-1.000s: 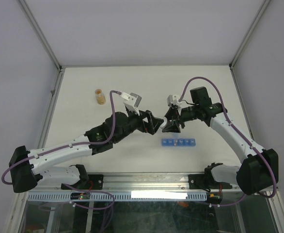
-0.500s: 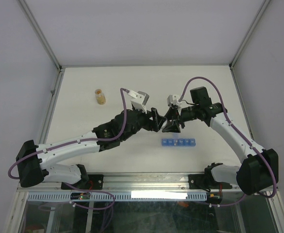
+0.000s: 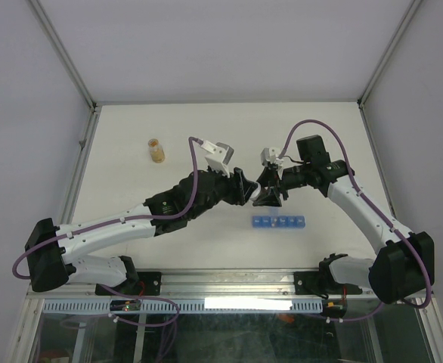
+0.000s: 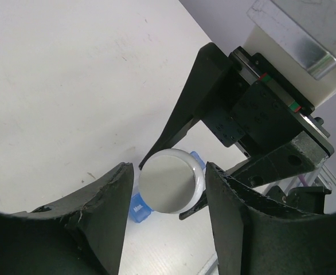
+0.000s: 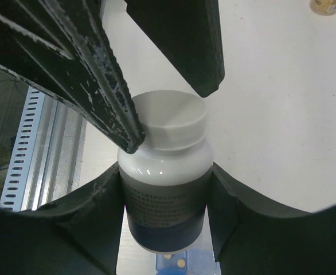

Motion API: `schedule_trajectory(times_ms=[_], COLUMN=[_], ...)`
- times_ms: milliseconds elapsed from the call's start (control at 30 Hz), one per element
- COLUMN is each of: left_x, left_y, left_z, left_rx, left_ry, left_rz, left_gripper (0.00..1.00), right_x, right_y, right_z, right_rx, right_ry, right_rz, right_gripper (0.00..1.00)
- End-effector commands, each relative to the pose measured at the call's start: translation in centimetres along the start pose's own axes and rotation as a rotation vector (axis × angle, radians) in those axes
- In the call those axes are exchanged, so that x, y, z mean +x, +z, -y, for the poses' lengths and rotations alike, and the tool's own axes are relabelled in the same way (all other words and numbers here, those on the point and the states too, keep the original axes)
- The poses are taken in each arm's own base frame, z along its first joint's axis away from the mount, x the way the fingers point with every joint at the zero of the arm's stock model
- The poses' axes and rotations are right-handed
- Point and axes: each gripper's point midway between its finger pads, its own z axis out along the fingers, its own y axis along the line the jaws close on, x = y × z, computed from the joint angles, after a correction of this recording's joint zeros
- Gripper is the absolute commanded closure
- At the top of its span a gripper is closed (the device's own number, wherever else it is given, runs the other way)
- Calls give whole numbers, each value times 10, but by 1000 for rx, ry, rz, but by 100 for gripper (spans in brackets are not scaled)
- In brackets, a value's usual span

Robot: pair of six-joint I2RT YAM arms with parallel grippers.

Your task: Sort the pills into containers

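Observation:
My right gripper (image 5: 165, 171) is shut on a white pill bottle (image 5: 165, 195) and holds it well above the table. The bottle's white cap (image 4: 169, 182) points toward my left gripper (image 4: 169, 169). That gripper's black fingers (image 5: 116, 103) bracket the cap. One tip touches its rim and a thin gap shows on the other side. In the top view both grippers meet at mid-table, left (image 3: 249, 190) and right (image 3: 270, 193). The blue containers strip (image 3: 280, 222) lies just in front of them. Under the bottle, tan pills (image 5: 181, 262) sit in one compartment (image 5: 200, 261).
A small clear bottle with orange-tan contents (image 3: 156, 150) stands at the back left, also at the top corner of the right wrist view (image 5: 327, 6). The metal rail (image 3: 229, 283) runs along the near table edge.
My left arm has reached right toward the bottle, and its fingers have narrowed around the cap. The right arm and bottle have stayed still.

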Motion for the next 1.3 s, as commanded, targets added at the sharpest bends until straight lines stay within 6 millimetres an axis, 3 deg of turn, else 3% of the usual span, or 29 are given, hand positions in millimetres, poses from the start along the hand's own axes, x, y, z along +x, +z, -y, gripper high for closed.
schedule_trajectory(times_ms=[0, 333, 600, 833, 1033, 1267], left_x=[-16, -8, -3, 17, 32, 29], left_y=[-3, 0, -1, -6, -15, -23], left_z=[21, 21, 28, 51, 50, 46], left_rx=[62, 66, 109, 340, 563, 782], left_ry=[-18, -9, 17, 244, 498, 624], left_rz=[21, -12, -39, -95, -105, -94], left_gripper=[47, 50, 71, 88, 89, 83], right_x=[-25, -26, -26, -27, -28, -28], right_y=[-5, -5, -5, -5, -5, -5], right_z=[4, 4, 3, 3, 1, 2], right_rx=[4, 4, 3, 2, -2, -2], right_ry=[-85, -86, -89, -91, -94, -92], right_rz=[45, 45, 47, 51, 54, 53], right_gripper=[100, 100, 100, 100, 100, 100])
